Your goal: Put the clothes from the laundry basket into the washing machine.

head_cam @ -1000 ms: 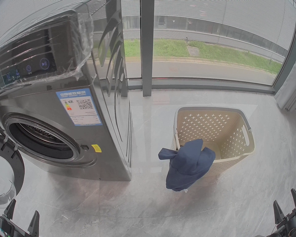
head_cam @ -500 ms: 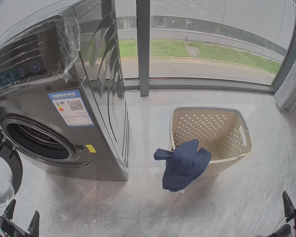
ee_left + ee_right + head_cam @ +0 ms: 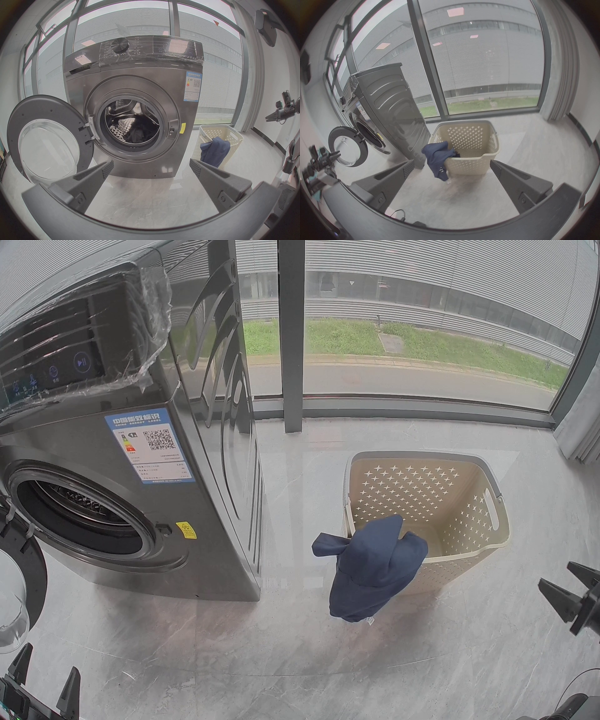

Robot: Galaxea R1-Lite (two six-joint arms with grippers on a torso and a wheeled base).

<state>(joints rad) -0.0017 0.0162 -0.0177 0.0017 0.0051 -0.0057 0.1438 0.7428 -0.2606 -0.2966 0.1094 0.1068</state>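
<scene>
A dark blue garment (image 3: 372, 569) hangs over the near rim of the beige laundry basket (image 3: 484, 490), partly draped outside it; it also shows in the wrist views (image 3: 215, 150) (image 3: 437, 157). The grey washing machine (image 3: 156, 515) stands to the left with its round door (image 3: 47, 140) swung open, and dark clothing (image 3: 139, 132) lies in the drum. My left gripper (image 3: 45, 677) is open, low at the near left, facing the drum. My right gripper (image 3: 574, 591) is open, raised at the far right beside the basket, holding nothing.
Floor-to-ceiling windows (image 3: 406, 334) with a dark frame post (image 3: 290, 334) run behind the basket. A curtain (image 3: 581, 421) hangs at the back right. Open grey floor (image 3: 300, 652) lies between me, the machine and the basket.
My right gripper has risen from the bottom right corner to about the height of the basket's near rim. The head view shifted slightly; the garment and basket stayed put.
</scene>
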